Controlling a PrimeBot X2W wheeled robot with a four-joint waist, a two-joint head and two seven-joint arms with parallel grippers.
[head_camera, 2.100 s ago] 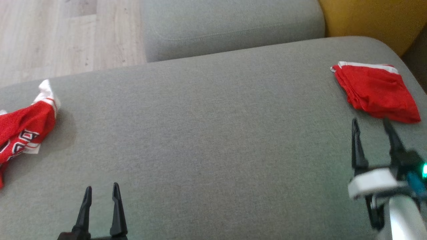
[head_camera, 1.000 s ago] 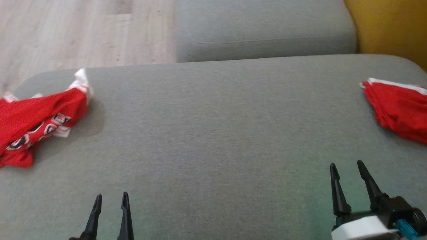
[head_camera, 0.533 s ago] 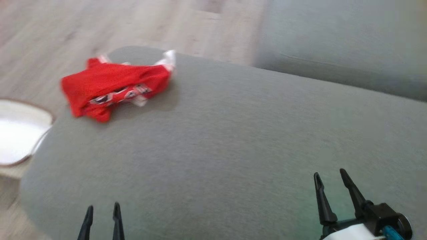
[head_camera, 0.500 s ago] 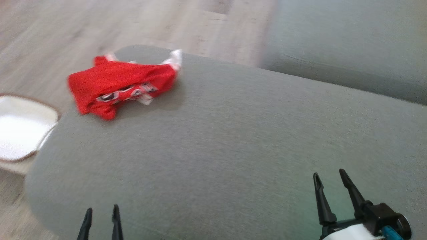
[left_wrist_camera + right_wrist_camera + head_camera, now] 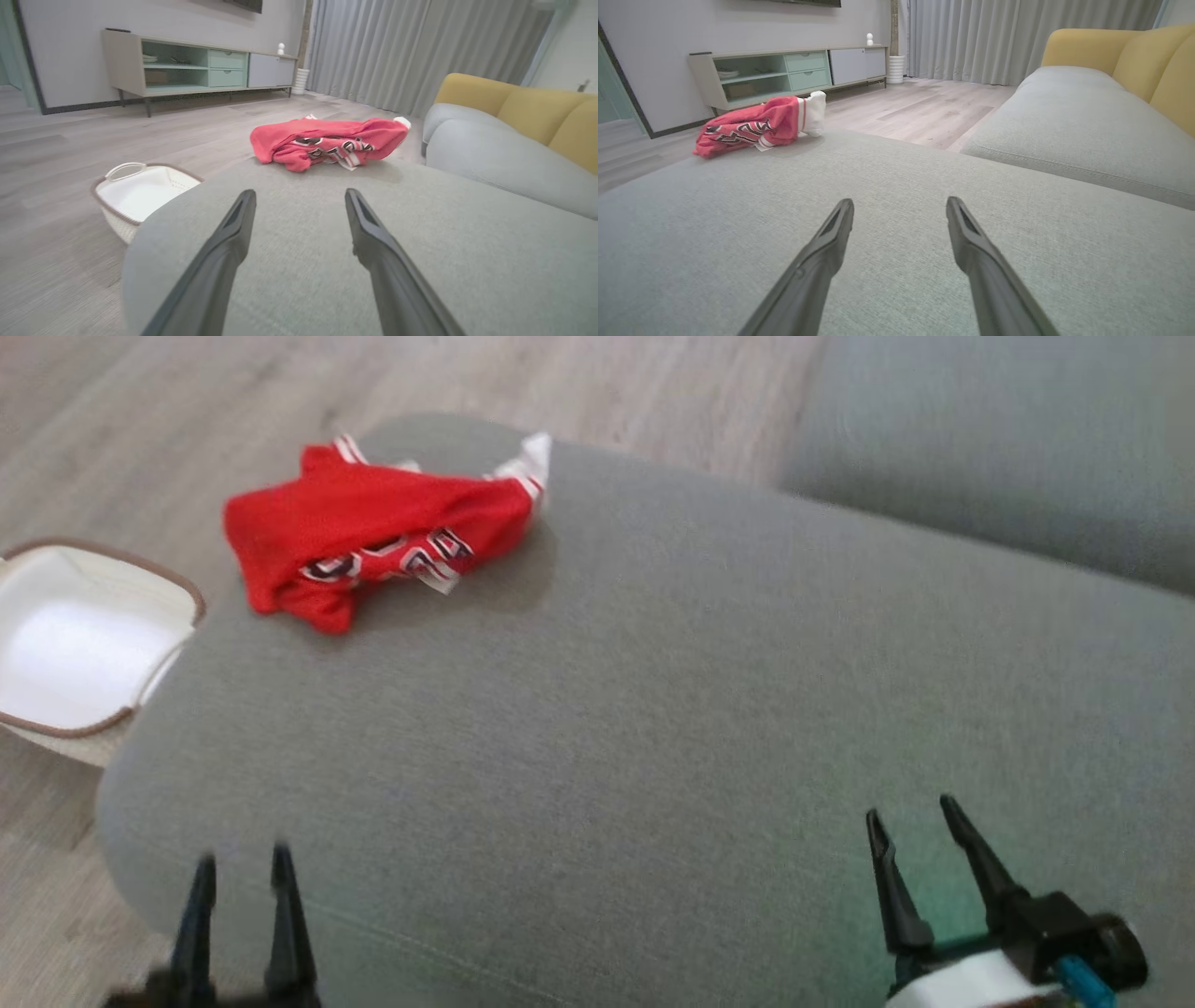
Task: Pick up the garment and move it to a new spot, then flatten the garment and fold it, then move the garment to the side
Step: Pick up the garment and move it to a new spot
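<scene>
Now, left hand [image 5: 242,859] and right hand [image 5: 910,810] gape empty over the sofa [image 5: 653,709]; garment [image 5: 373,523] at eleven o'clock, wrist views add a cabinet [image 5: 226,70].

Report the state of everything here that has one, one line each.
red jersey: crumpled, lying untouched at the far left corner of the grey cushion.
laundry basket: on the floor, nothing seen inside.
left gripper: open, empty.
right gripper: open, empty.
curtains: drawn shut.
</scene>
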